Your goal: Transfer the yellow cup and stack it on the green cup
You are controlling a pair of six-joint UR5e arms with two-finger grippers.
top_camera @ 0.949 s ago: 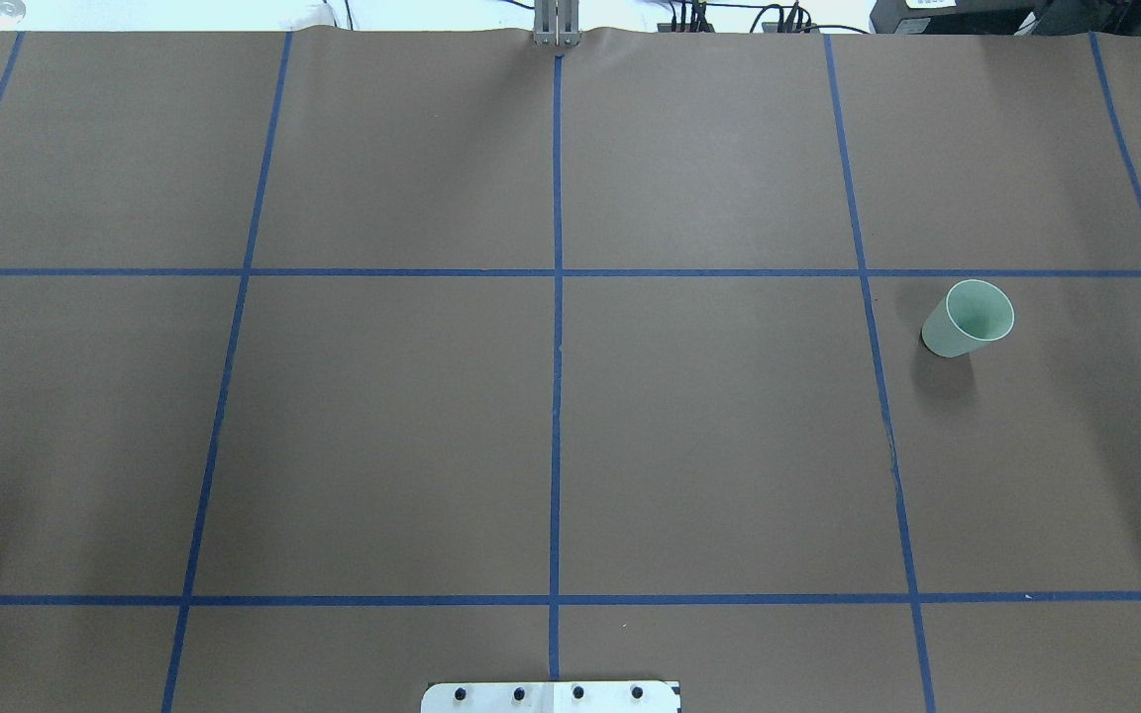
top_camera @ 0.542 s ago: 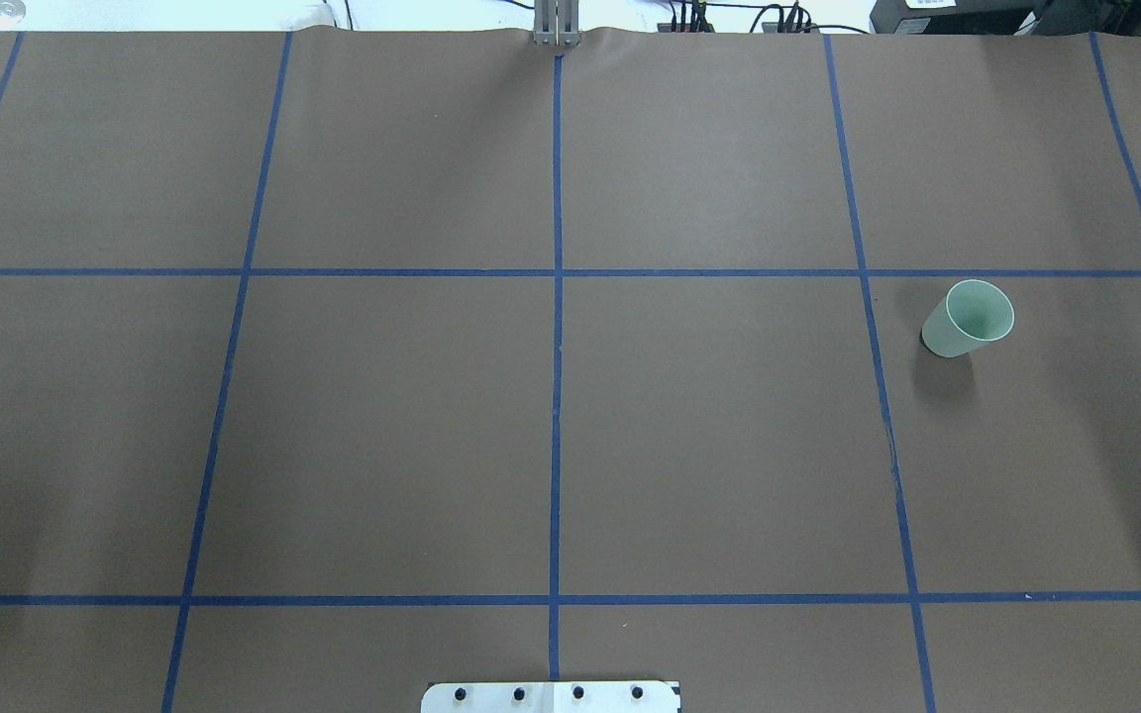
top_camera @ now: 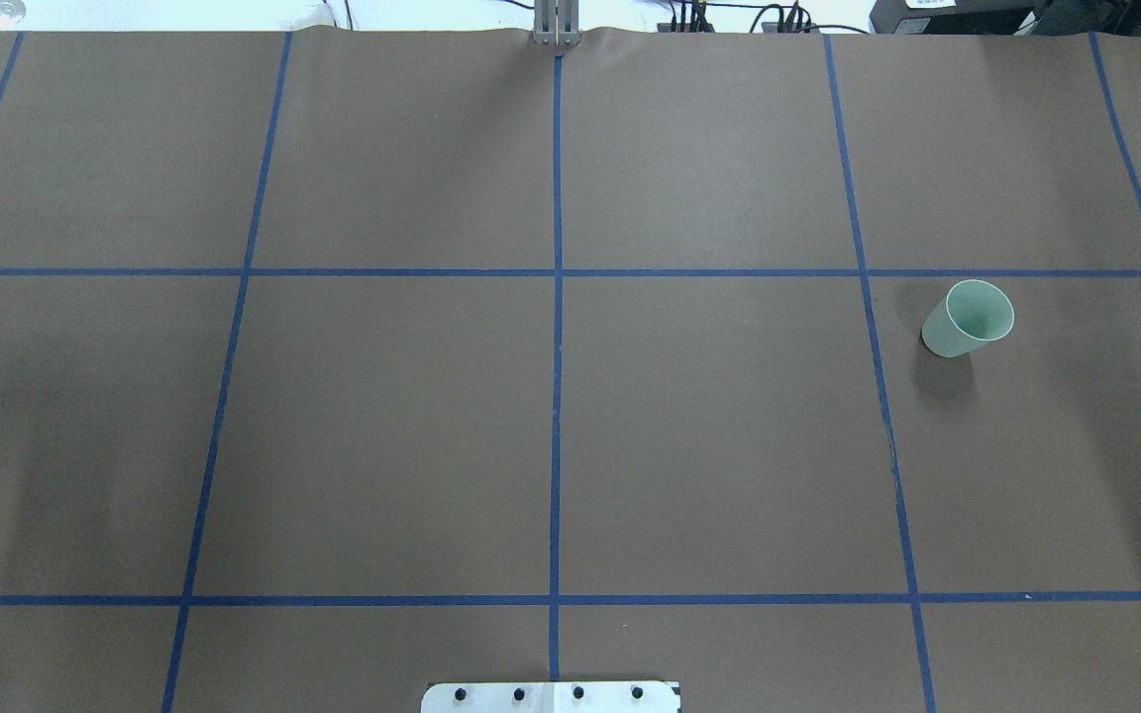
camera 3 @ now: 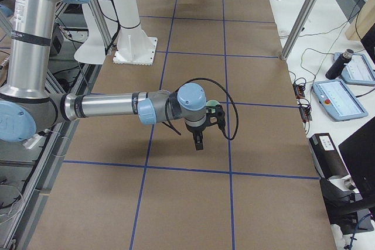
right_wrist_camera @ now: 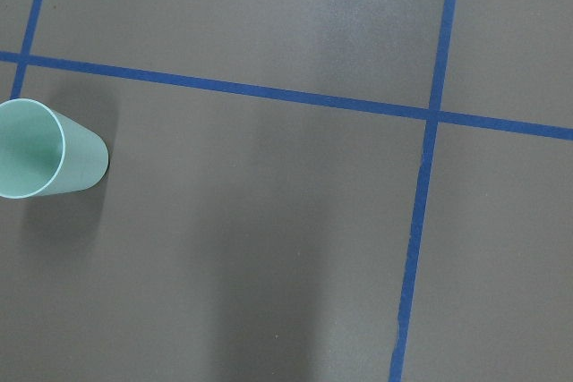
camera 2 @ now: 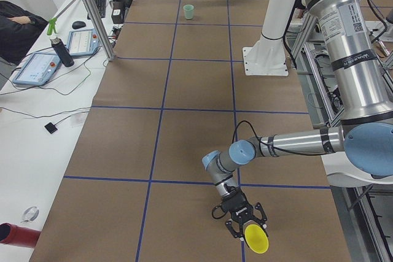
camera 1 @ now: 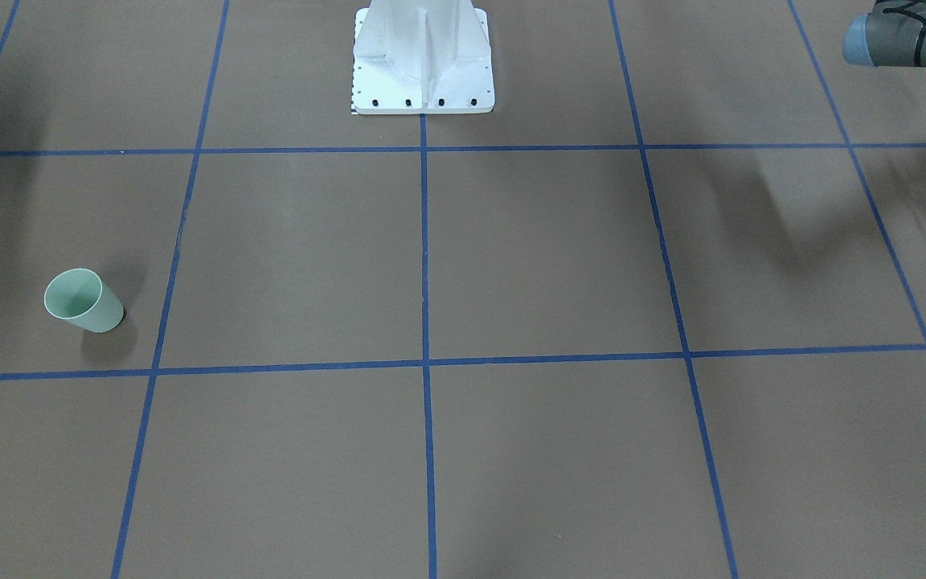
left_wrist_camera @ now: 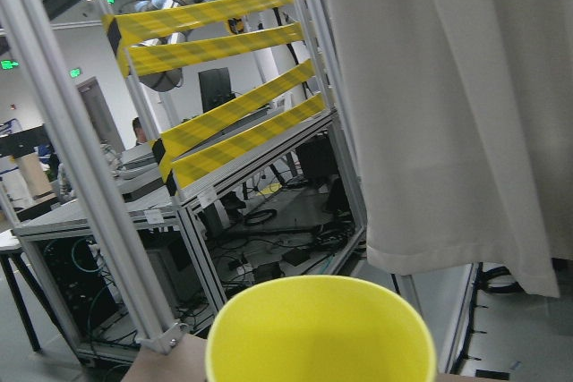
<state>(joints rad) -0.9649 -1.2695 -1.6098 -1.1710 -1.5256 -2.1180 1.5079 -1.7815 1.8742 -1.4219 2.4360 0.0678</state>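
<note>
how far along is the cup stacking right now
Done: nothing stacked. In hand: the yellow cup sits at the left gripper, at the end of the table on the robot's left; whether the jaws are shut on it I cannot tell. Left: bring it across and set it into the green cup, standing empty, mouth up, on the robot's right.

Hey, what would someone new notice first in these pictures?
The small bright yellow plastic cup at the left arm's end effector, its mouth turned upward, near the table's left end. Then the pale mint-green plastic cup, standing upright and alone on the brown, blue-taped table, far over on the robot's right.
</note>
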